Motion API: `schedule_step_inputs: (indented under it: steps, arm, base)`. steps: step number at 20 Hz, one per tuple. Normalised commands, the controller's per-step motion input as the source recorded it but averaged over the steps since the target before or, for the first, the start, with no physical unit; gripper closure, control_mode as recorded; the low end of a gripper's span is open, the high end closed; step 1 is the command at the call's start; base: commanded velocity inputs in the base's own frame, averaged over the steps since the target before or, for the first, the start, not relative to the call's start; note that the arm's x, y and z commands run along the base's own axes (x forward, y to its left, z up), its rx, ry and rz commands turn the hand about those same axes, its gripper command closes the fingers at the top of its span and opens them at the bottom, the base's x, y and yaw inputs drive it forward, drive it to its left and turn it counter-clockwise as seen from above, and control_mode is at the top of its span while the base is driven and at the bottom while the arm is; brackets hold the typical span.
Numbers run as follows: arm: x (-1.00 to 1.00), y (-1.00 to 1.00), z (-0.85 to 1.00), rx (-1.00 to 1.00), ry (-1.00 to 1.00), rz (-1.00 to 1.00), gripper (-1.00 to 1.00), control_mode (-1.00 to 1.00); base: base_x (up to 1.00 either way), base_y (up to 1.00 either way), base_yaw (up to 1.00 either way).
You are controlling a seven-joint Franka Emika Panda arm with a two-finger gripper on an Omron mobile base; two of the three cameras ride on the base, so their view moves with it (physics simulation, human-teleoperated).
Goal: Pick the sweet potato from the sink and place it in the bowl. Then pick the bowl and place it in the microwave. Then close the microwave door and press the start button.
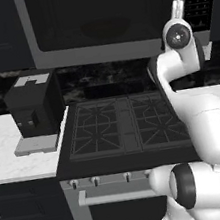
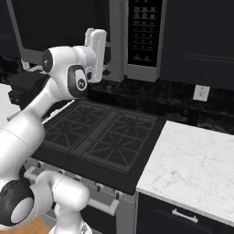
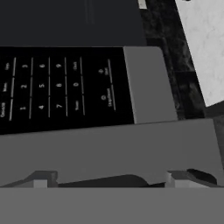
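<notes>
The gripper (image 2: 108, 50) is up high at the microwave (image 1: 102, 22), right at the seam where the microwave door (image 1: 101, 17) meets the black button panel (image 2: 143, 32). From the left base camera the hand pokes up in front of the door's right frame, with the panel just beside it on the right. Can't tell if the jaws are spread or pinched: the hand hides them in both base views, and the hand camera catches only two little dark tips at the very bottom with nothing visible between them.

In the hand camera the view is rolled sideways. The button panel (image 3: 61, 87) sits straight ahead and very close, rows of number keys readable as faint marks, with a plain grey strip of the microwave's frame just past the keys. A slice of marble surface (image 3: 203, 43) shows far beyond in the corner.

The door looks slightly ajar, its right edge standing out from the button panel, and a round dark shape shows faintly through the glass, too dim to name.

Room to move: well below the gripper is the black stove (image 1: 122, 125) with its grates, nothing standing on it. Off to the gripper's left and lower down, a dark coffee machine (image 1: 33, 107) sits on the white surface (image 1: 12, 148). To the right, below the panel, more marble surface (image 2: 192, 160) runs out to the edge, with an outlet (image 2: 200, 93) on the dark backsplash.
</notes>
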Motion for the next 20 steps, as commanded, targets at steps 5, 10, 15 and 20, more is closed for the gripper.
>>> schedule_step_inputs:
  steps: [5,10,15,20]
  arm:
    - [0.76,-0.12,-0.13,0.00,0.00,0.00,-1.00,-1.00]
    - [0.73,-0.26,-0.14,0.00,0.00,0.00,-1.00,-1.00]
    - [0.91,-0.28,-0.42,0.00,0.00,0.06,-1.00,-1.00]
    - [-0.03,-0.42,-0.31,0.01,-0.12,0.01,-1.00,-1.00]
  base:
    - [0.00,0.00,0.00]
    - [0.00,0.00,0.00]
    - [0.00,0.00,0.00]
    - [0.00,0.00,0.00]
